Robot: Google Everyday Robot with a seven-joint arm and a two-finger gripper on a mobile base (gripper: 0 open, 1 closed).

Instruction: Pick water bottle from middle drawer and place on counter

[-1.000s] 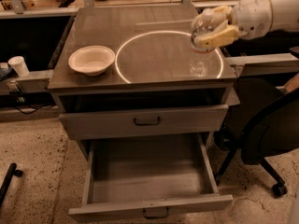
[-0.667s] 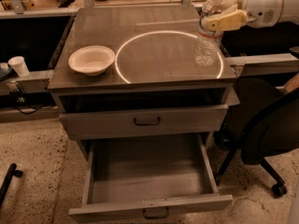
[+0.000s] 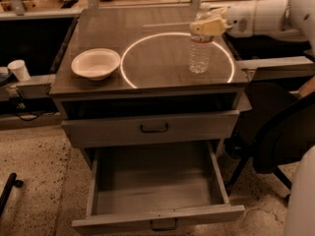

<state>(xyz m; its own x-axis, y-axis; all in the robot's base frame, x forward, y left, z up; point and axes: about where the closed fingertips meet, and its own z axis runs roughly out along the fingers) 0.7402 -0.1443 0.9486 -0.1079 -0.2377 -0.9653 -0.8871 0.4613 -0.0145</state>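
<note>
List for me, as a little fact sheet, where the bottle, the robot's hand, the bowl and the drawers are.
water bottle: upright on the counter, inside the white ring
gripper: at the bottle's cap, arm reaching in from the right
middle drawer: pulled open, no bottle inside
upper drawer: closed
white bowl: on the counter, left of the ring

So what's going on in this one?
The robot's gripper is at the top of the water bottle, which stands upright on the counter, inside the white ring towards its right side. It cannot be told whether the gripper is gripping the bottle. The middle drawer below is pulled out, with no bottle in it. A white bowl sits on the left of the counter, apart from the bottle.
</note>
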